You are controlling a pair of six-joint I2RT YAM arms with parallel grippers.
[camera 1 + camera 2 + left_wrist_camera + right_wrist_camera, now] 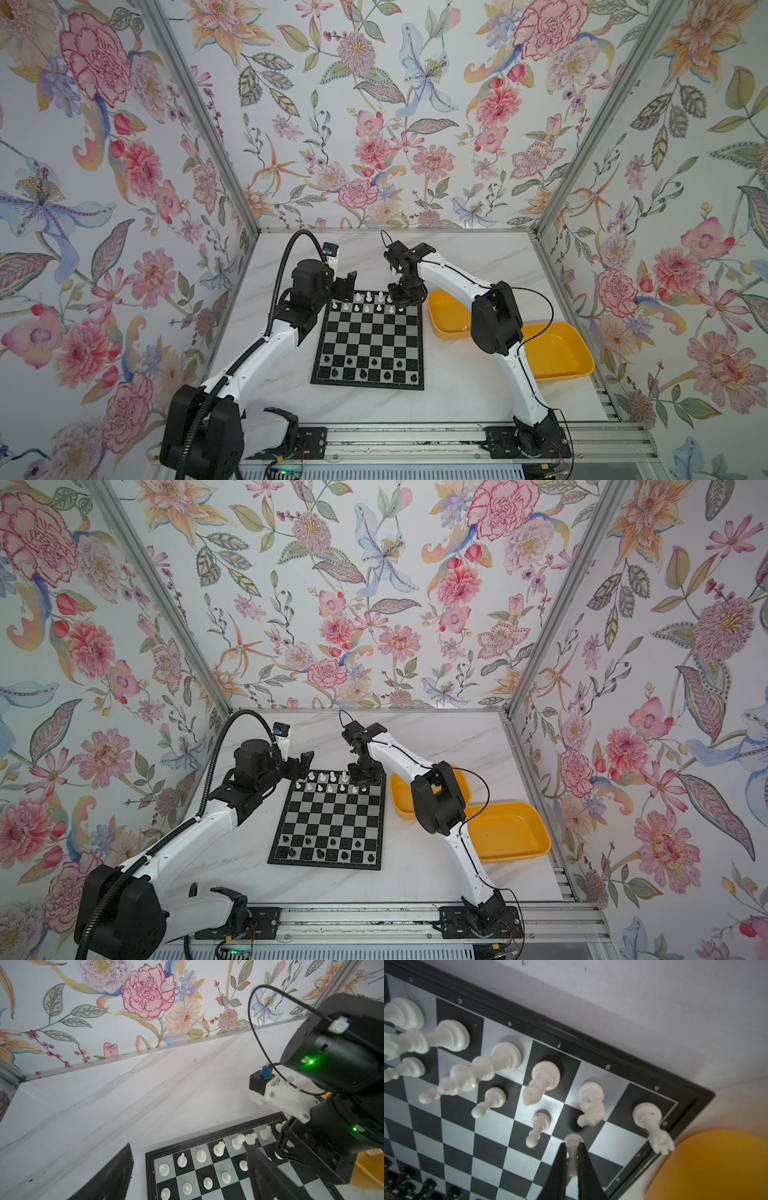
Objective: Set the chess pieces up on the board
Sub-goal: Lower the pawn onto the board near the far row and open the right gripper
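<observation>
Top views: the board point(370, 332) is laid flat on the tabletop point(457, 395), with black and silver squares and a thin black border. The white pieces point(368, 297) are lined along its two far rows and the black pieces point(363, 372) along the two near rows, all tiny. The right claw point(401, 305) is seen low over the far right corner, and the left claw point(347, 286) just off the far left corner. Two yellow tubs point(557, 353) are placed right of the board.

Left wrist: the left claw point(189, 1146) is spread wide and nothing is held. If it were swung inward, the far-row pieces could be toppled.

Right wrist: the right claw point(572, 1145) is pinched shut on a white pawn point(572, 1159), gripped by the stem over a second-row square beside the knight point(590, 1105). Whether its base is seated cannot be told. If it is released off-centre or while lifted, tipping is likely. The knight could be clipped as the fingers are opened.
</observation>
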